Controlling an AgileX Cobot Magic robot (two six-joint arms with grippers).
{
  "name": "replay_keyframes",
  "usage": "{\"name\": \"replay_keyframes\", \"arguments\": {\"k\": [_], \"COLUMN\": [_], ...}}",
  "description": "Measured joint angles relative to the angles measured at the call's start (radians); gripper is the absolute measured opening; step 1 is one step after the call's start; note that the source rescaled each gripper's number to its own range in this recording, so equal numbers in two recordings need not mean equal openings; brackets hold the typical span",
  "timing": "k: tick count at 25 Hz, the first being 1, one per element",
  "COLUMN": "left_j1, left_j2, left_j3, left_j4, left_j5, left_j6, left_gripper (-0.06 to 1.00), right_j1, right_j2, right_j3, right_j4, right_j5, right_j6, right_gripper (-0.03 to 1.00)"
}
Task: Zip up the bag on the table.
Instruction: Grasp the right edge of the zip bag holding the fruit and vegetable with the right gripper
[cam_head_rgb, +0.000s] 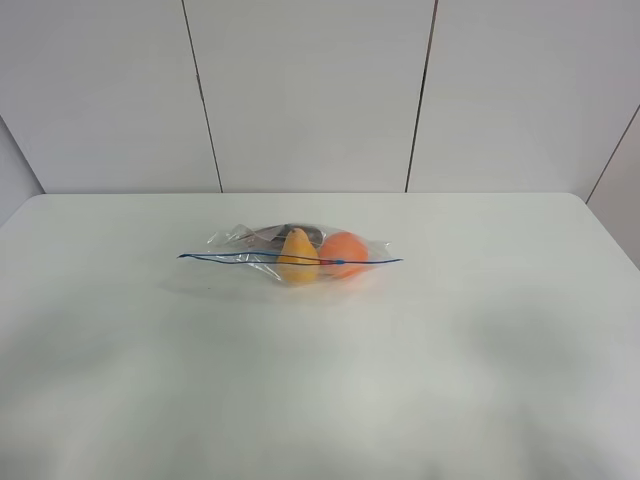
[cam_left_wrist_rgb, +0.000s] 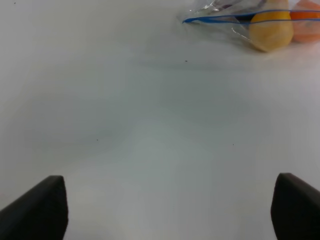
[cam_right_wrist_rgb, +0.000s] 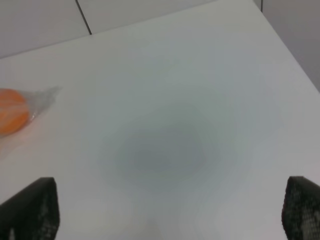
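The clear crinkly bag (cam_head_rgb: 290, 255) lies in the middle of the white table (cam_head_rgb: 320, 380), its thin blue zip line (cam_head_rgb: 225, 258) across its middle. A yellow pear (cam_head_rgb: 297, 259), an orange fruit (cam_head_rgb: 346, 253) and a dark item (cam_head_rgb: 290, 232) show through it. Neither arm shows in the high view. In the left wrist view the bag (cam_left_wrist_rgb: 220, 12) with the pear (cam_left_wrist_rgb: 271, 30) lies far from my left gripper (cam_left_wrist_rgb: 167, 207), which is open and empty. My right gripper (cam_right_wrist_rgb: 167, 210) is open and empty; the bag's corner (cam_right_wrist_rgb: 42, 97) and the orange fruit (cam_right_wrist_rgb: 11, 111) lie apart from it.
A grey panelled wall (cam_head_rgb: 310, 90) stands behind the table's far edge. The table's right edge (cam_right_wrist_rgb: 285, 45) shows in the right wrist view. Bare white tabletop surrounds the bag on all sides.
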Motion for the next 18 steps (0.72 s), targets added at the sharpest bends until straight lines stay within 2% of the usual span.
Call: {"name": "replay_keyframes", "arguments": {"k": [12,18], "left_j1": [0.000,0.000], "left_j2": [0.000,0.000], "left_j3": [0.000,0.000], "left_j4": [0.000,0.000], "left_j5": [0.000,0.000], "left_j6": [0.000,0.000], "left_gripper": [1.00,1.00], "right_j1": [0.000,0.000], "right_j2": [0.000,0.003], "right_j3": [-0.021,-0.068], "right_j4": [0.012,0.067], "right_j5": [0.001,-0.074], "right_j6": [-0.033,-0.045], "right_gripper": [1.00,1.00]}}
